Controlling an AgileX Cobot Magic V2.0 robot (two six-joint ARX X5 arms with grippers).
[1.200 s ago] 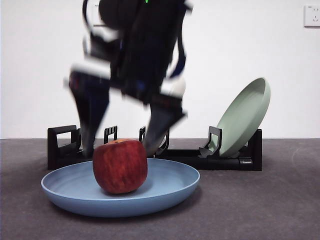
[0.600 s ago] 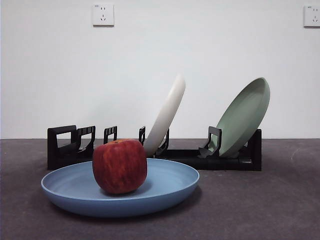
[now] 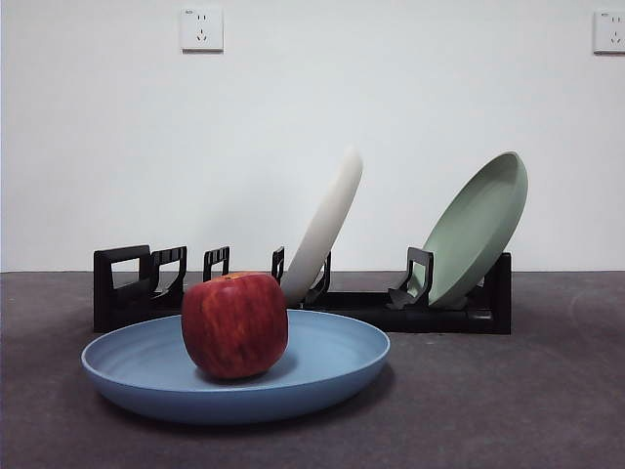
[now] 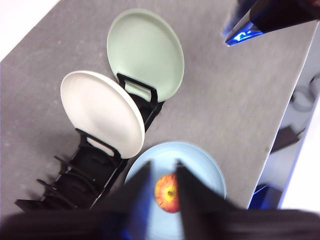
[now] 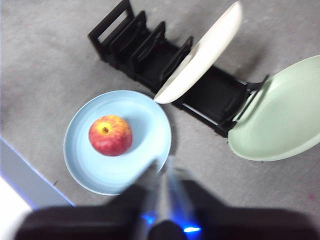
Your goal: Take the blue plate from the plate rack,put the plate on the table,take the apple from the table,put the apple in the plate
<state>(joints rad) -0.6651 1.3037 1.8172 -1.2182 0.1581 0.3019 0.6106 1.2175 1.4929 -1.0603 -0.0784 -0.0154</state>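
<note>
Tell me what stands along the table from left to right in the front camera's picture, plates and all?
The apple sitting in the blue plate, then the cream-white plate leaning in the plate rack, then the pale green plate at the rack's right end.

Cream-white plate leaning upright, pale green plate tilted beside it, two wall sockets on white wall

A plain white wall is seen behind the dark grey, slightly rough tabletop, which is evenly lit. Two white wall sockets are mounted high on the wall, one toward the left and one at the right edge.
</note>
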